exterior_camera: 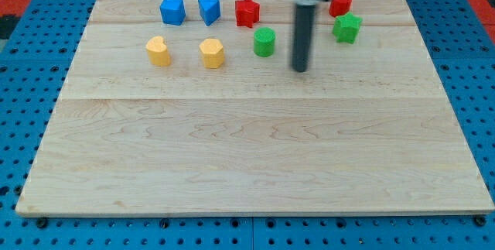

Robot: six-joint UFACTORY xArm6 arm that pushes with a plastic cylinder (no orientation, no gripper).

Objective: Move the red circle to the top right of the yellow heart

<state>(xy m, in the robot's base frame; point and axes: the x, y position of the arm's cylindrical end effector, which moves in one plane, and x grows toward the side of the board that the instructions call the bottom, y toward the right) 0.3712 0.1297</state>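
The red circle [340, 3] sits near the view's top right of the wooden board, just above the green star [347, 28]. The yellow heart [158, 51] lies at the upper left of the board. My tip [299, 70] is moving just over the board between them. It is below and left of the red circle, apart from it, and to the right of the green circle [264, 42]. It touches no block.
A blue cube [172, 10], a blue triangle [209, 10] and a red star [247, 11] form a row along the top. A yellow hexagon [212, 53] sits right of the heart. The board [247, 157] lies on blue pegboard.
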